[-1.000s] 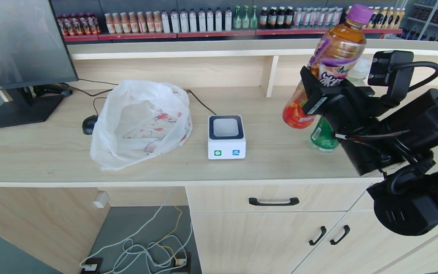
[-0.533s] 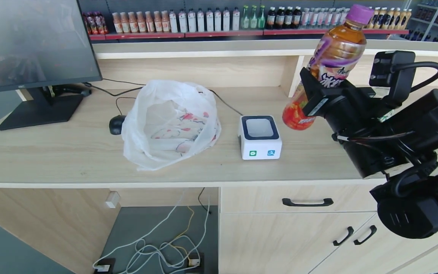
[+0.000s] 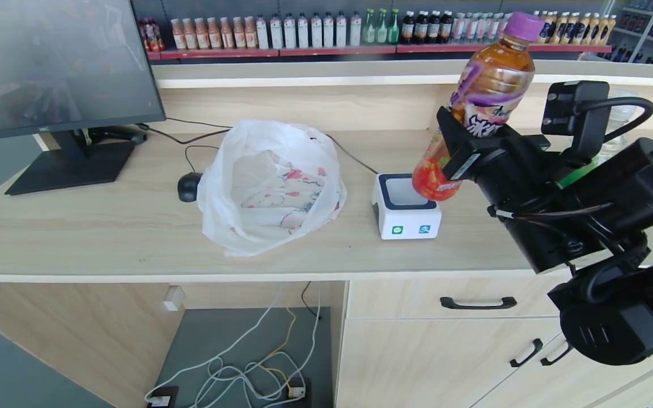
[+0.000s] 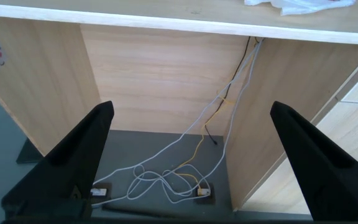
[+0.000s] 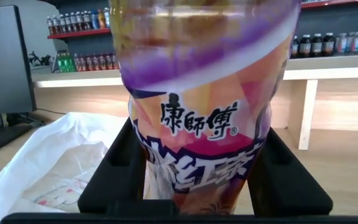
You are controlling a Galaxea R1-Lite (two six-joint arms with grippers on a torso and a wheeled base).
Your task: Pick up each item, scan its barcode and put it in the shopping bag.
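The right tool (image 3: 461, 146) is closed on a bottle (image 3: 488, 96), gripping it around the lower half of the label. In the right wrist view the two fingers (image 5: 120, 171) press the bottle (image 5: 207, 124) from both sides. The bottle is held in the air, tilted, with the purple cap up and to the right. Its red base hangs over the far right corner of the scanner (image 3: 407, 207), apart from it.

The scanner stands on the tabletop (image 3: 77, 238), window facing up. A strip of bare tabletop lies between it and the near edge. To its left, near but not touching, lies the shopping bag (image 3: 272, 181), mouth open and slumped. A mouse (image 3: 189, 186) sits just beside the bag's left side, and a monitor (image 3: 49, 62) stands at the far left. A raised ledge (image 3: 304, 71) bounds the far edge of the tabletop.

The left tool (image 4: 194, 162) is open, fingers wide apart. It sits in front of the tabletop's near edge, a little above its height, facing the open recess where cables (image 4: 173, 180) lie on the floor.
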